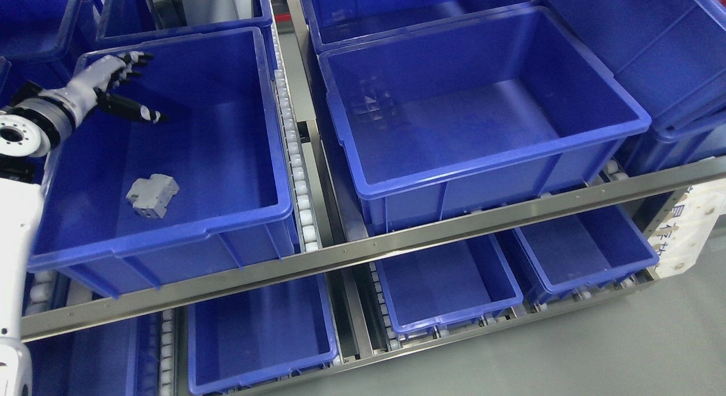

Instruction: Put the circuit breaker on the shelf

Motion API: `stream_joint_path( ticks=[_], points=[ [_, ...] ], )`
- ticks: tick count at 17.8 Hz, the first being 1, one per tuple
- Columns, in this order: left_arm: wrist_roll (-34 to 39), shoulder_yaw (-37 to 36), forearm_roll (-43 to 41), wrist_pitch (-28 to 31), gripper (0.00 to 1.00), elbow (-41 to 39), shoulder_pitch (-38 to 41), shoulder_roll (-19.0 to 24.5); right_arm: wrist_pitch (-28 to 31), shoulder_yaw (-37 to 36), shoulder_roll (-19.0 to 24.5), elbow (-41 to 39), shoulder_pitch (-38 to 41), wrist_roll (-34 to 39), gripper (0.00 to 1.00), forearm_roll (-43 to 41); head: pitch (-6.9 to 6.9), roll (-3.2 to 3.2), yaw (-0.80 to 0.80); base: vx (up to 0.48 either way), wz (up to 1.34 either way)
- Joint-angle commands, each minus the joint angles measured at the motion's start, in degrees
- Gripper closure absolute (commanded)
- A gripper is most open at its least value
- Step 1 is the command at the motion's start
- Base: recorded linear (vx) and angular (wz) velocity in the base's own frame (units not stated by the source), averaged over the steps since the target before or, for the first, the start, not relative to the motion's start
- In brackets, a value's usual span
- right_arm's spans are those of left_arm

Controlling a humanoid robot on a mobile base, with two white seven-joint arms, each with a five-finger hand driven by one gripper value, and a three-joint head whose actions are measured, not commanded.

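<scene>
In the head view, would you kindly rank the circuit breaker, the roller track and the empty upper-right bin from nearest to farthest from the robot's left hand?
From the left hand, open above the left bin:
1. Circuit breaker, lying on the same bin's floor, below the hand.
2. Roller track, along that bin's right side.
3. Empty upper-right bin, beyond the track.

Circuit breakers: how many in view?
1. The grey circuit breaker lies on the floor of the front left bin, apart from the open left hand. Bins cut off by the frame may hide more.

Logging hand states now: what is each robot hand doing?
Left robot hand: open, holding nothing, above the bin with the circuit breaker lying in it.
Right robot hand: not in view.
</scene>
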Motion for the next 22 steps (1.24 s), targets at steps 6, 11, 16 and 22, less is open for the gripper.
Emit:
stream_joint_path(
  ticks=[6,11,16,22],
  points=[
    [17.0,33.7,6.8,-12.3,0.00,-11.7,6.2,-19.7,9.5,1.1,-1.0,0.0,0.0,0.0,0.00,0.0,0.00,0.00,0.00,-0.213,0.01],
    [16.0,29.0,9.0,-1.4,0.00,-35.8,17.7,-23.0,9.5,1.1,-1.0,0.0,0.0,0.0,0.00,0.0,0.00,0.00,0.00,-0.266,0.04],
    [16.0,24.9,9.8,-0.8,0.00,-44.0,26.5,-23.0,9.5,1.1,-1.0,0.0,0.0,0.0,0.00,0.0,0.00,0.00,0.00,-0.228,-0.09],
    [16.0,25.5,9.8,-0.8,0.00,-44.7,26.4,-23.0,9.5,1.1,-1.0,0.0,0.0,0.0,0.00,0.0,0.00,0.00,0.00,-0.160,-0.14]
  ],
)
